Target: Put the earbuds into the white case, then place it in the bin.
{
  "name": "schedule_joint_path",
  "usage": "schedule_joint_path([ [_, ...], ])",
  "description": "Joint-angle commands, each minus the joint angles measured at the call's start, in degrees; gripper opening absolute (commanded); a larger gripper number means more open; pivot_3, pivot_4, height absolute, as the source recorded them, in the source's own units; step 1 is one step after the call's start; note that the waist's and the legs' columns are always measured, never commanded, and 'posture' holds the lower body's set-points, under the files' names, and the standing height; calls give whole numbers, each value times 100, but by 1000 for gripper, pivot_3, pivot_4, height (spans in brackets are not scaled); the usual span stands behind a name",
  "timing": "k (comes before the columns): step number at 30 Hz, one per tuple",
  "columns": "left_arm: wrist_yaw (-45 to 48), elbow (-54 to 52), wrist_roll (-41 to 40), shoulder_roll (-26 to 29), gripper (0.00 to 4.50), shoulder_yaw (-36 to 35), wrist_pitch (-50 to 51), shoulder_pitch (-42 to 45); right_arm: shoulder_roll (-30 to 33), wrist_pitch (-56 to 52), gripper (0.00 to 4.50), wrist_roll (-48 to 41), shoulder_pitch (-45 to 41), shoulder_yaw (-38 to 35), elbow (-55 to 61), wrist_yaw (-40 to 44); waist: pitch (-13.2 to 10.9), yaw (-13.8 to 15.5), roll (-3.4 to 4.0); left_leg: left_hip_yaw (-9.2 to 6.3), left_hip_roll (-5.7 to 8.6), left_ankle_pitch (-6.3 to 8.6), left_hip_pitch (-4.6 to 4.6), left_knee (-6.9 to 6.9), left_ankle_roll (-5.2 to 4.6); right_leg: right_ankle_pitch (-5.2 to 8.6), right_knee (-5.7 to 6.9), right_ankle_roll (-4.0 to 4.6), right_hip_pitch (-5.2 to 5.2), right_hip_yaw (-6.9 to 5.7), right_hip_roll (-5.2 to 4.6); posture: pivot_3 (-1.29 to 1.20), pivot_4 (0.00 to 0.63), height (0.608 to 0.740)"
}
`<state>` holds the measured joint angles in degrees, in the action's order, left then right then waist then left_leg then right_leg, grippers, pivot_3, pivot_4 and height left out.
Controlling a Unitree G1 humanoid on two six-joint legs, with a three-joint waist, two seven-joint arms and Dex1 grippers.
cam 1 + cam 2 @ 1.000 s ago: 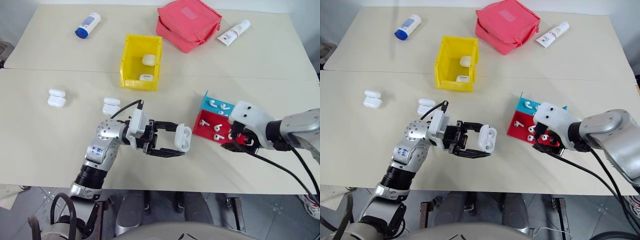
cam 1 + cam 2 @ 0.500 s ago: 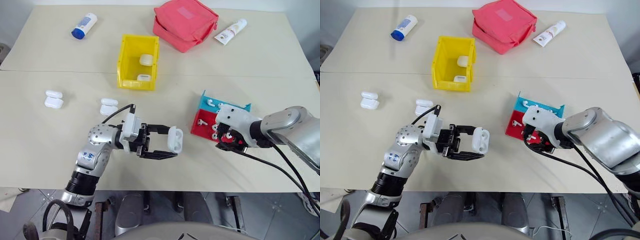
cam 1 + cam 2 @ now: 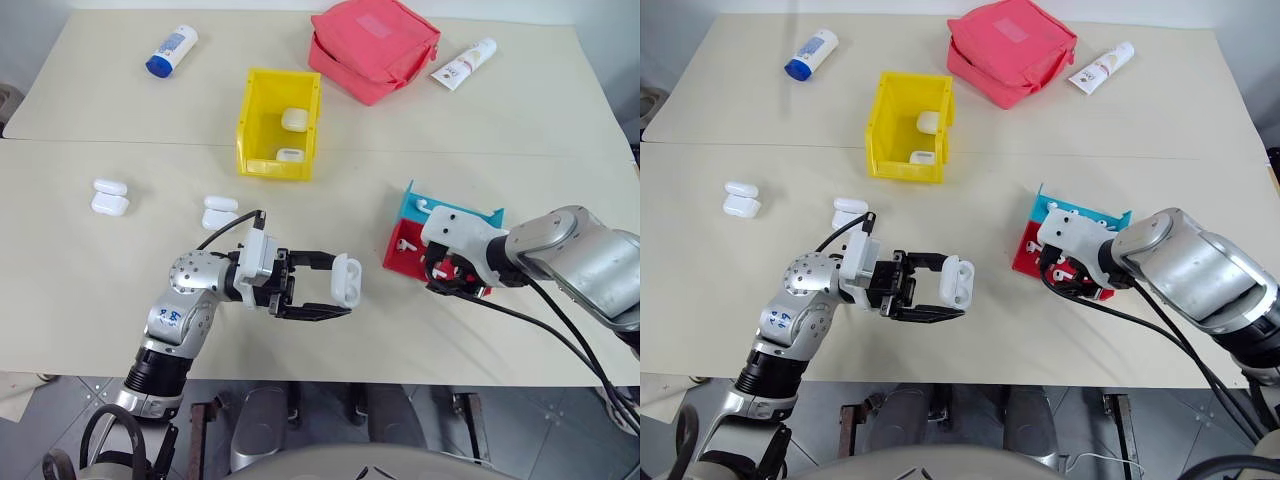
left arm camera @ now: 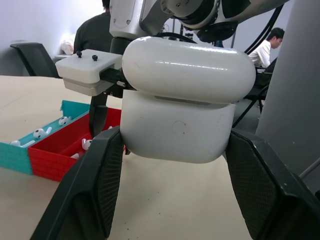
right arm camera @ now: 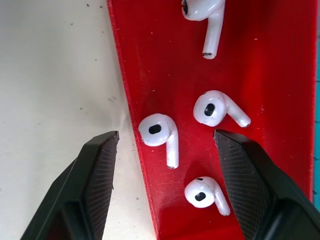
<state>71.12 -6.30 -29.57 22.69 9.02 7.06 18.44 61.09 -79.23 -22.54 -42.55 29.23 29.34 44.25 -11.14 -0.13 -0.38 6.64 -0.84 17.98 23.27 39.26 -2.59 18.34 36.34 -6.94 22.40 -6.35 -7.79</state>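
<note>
The left end effector is pinching a glossy white pebble-shaped case; the right end effector, spread, is straddling tiny white stemmed earbuds at the low red plastic tray's edge, needing a descent and pinch next.

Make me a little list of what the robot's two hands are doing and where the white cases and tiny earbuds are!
left end effector: shut on a glossy white pebble-shaped earbud case, held above the beige table
right end effector: open, over the low red plastic tray, holding nothing
tiny glossy white earbuds: several lying loose in the red tray
bright yellow open-top plastic bin: two white cases inside
spare white cases: two resting on the table, left of the bin
low teal plastic tray: beside the red tray, also holding earbuds
</note>
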Motion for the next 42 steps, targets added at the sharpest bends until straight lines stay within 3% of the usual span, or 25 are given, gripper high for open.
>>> schedule_joint_path([
  [1, -36, -258, -101, 15, 2729, -70, -11, -48, -17, 75, 3134, 76, -97, 5, 41, 37, 0, -2, 0, 0, 0, 0, 0, 0, 0, 0, 0, 0, 0, 0, 0, 0, 150, 740],
  [3, -49, -253, -88, 20, 2729, -65, -21, -45, -14, 113, 3134, 100, -95, 30, 25, 65, 0, -1, 0, 0, 0, 0, 0, 0, 0, 0, 0, 0, 0, 0, 0, 0, 150, 740],
  [5, -57, -266, -90, 29, 2729, -67, -20, -54, -6, 124, 2777, 116, -90, 48, 35, 92, 0, -1, 0, 0, 0, 0, 0, 0, 0, 0, 0, 0, 0, 0, 0, 0, 150, 740],
  [7, -65, -267, -81, 35, 2729, -69, -25, -56, -10, 126, 2281, 127, -86, 53, 36, 110, 0, 0, 0, 0, 0, 0, 0, 0, 0, 0, 0, 0, 0, 0, 0, 0, 150, 740],
  [12, -84, -268, -69, 49, 2729, -71, -39, -60, -11, 112, 544, 132, -71, 76, 66, 150, 0, -1, 0, 0, 0, 0, 0, 0, 0, 0, 0, 0, 0, 1, 0, 0, 150, 740],
  [21, -90, -195, -41, 42, 2729, -59, -75, -42, 49, 140, 496, 43, -17, -164, 166, 225, 0, -1, 0, 0, 0, 0, 0, 0, 0, 0, 0, 0, 0, 1, -1, 0, 150, 740],
  [25, -49, -155, -57, 43, 2729, -57, -91, -38, 70, 280, 496, -295, 175, -912, 322, 431, 0, 3, 0, 0, 0, 0, 0, 0, 0, 0, 0, 0, 0, 1, -1, 0, 150, 740],
  [27, 23, -18, -38, 14, 2729, -32, -148, 18, 90, 534, 496, -705, 509, -1825, 504, 721, 0, 21, 0, -1, 0, 0, 1, 0, 0, 0, -2, 0, -1, 1, 0, 0, 150, 740],
  [30, 159, 241, -53, -54, 2729, -28, -213, 147, -340, 1221, 496, -1363, 1142, -3345, 739, 1053, 0, 48, -1, -2, 1, 1, 1, -1, -1, 0, -6, 0, -5, -1, 1, 0, 150, 740],
  [34, 366, 519, -87, -123, 2729, -30, -277, 280, -780, 1651, 496, -1922, 1573, -4213, 863, 1093, 0, 56, -1, -1, 0, 1, -5, -2, -2, -4, -10, -7, -12, -27, 8, 0, 150, 740],
  [36, 551, 815, -89, -219, 2729, -2, -345, 440, -1558, 2169, 496, -2530, 1645, -4695, 931, 893, 1, 51, -3, -1, -1, 1, -5, -2, -2, -4, -11, -7, -12, -28, 8, 0, 150, 740],
  [39, 926, 1251, -137, -425, 2729, 25, -467, 761, -2528, 2509, 496, -3460, 1681, -4907, 1056, 471, 2, 44, -4, -1, -2, -2, -6, -3, 0, -4, -6, -7, -10, -31, 14, 0, 150, 740],
  [42, 1088, 1491, -173, -553, 2729, -57, -472, 1015, -2793, 2695, 496, -3599, 1780, -4688, 1119, 238, 2, 34, -4, 1, 3, -2, -4, -2, -2, -4, -3, -7, -8, -29, 11, 0, 150, 740],
])
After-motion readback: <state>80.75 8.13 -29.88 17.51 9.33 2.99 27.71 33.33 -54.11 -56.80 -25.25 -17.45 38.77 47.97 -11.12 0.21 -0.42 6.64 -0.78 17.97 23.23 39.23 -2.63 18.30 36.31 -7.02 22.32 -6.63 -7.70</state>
